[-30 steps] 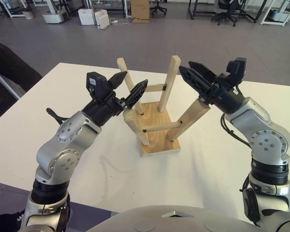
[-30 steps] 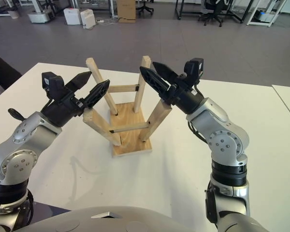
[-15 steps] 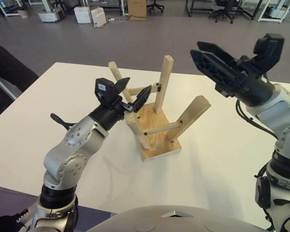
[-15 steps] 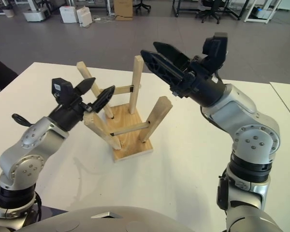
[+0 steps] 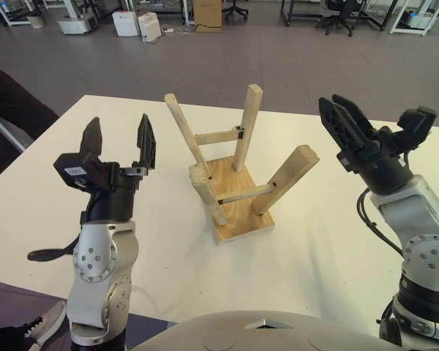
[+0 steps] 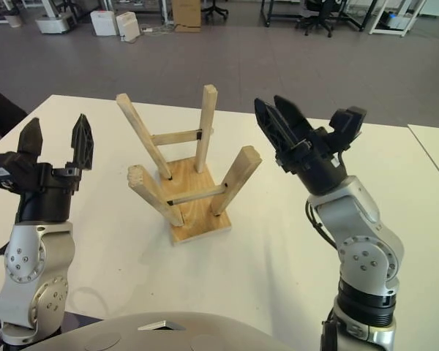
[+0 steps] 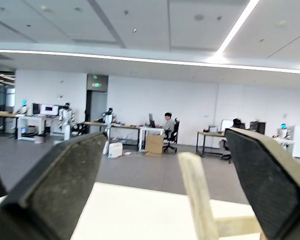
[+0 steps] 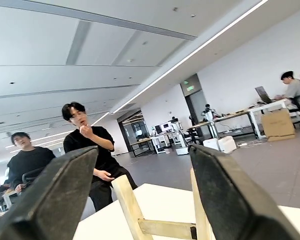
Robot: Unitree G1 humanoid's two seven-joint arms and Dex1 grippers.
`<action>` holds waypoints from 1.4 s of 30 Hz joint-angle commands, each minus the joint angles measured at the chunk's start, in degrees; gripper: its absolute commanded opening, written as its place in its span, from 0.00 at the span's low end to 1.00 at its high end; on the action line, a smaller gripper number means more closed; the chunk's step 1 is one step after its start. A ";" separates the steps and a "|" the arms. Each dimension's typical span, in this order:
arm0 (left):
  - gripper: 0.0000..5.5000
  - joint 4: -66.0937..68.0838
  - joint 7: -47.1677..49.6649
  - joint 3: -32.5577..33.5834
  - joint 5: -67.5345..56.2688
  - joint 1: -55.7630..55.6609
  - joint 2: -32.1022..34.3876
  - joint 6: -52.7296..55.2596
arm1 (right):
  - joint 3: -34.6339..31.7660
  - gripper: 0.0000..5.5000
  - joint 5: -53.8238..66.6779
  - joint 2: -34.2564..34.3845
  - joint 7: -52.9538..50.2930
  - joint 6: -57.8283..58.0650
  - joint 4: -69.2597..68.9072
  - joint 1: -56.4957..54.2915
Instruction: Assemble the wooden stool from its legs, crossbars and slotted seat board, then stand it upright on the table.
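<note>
– On the table (image 5: 336, 248), between your grippers, the stool (image 5: 230, 191) sits upside down: seat board (image 5: 243, 221) flat on the top, long axes of the legs (image 5: 247, 126) pointing up and splaying out. I count four legs, two crossbars (image 5: 216, 136), one board, so it looks built.

– Agreed, you've just got the flip left, I'd say. Your left gripper (image 5: 119, 121) and right gripper (image 5: 333, 102) both hang raised, fingers spread, holding nothing, one either side. Right one's closer, near the front right leg (image 5: 285, 179), so lead with that.

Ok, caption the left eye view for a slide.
Stool legs-up on the table, left end effector and right end effector open either side.
</note>
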 commanded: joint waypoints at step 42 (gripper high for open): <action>0.79 115.20 -37.52 -13.14 28.98 -51.43 13.92 -36.97 | 25.14 0.61 -63.48 -4.29 8.48 -12.04 53.83 -11.43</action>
